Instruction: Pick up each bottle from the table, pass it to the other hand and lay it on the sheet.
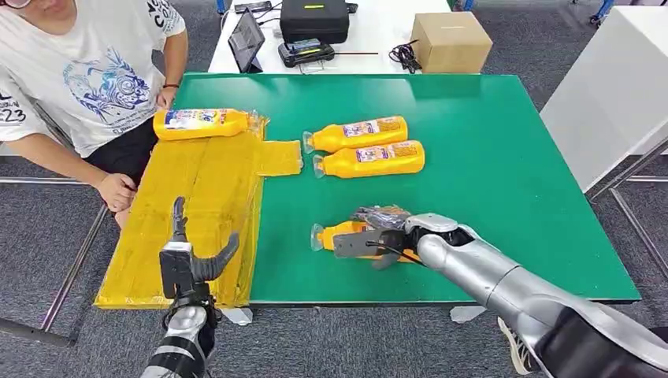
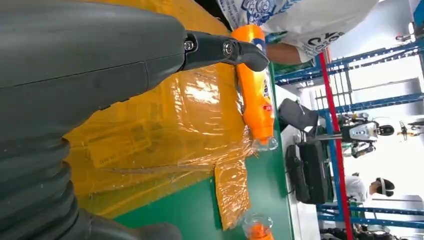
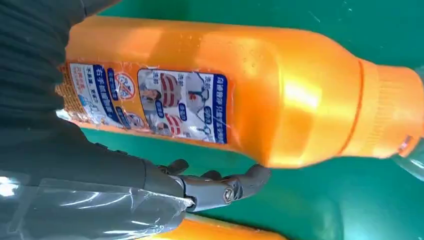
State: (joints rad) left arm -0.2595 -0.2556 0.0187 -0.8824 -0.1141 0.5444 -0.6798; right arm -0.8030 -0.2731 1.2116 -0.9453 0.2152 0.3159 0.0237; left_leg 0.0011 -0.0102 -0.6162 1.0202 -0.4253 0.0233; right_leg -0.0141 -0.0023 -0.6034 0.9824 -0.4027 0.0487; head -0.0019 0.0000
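Orange bottle (image 1: pixel 346 234) under right hand (image 1: pixel 378 236), long axis crosswise to the fingers (image 3: pixel 220 185).
Fingers spread over its body without visibly clamping; left hand (image 1: pixel 189 260) waits spread above the sheet (image 1: pixel 201 213).

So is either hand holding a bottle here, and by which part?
No, the right hand is open over the labelled body of the nearest bottle, which lies on the table. The left hand holds nothing.

Sheet (image 1: pixel 201 213) left on table (image 1: pixel 488 173); one bottle (image 1: pixel 201 124) on it.
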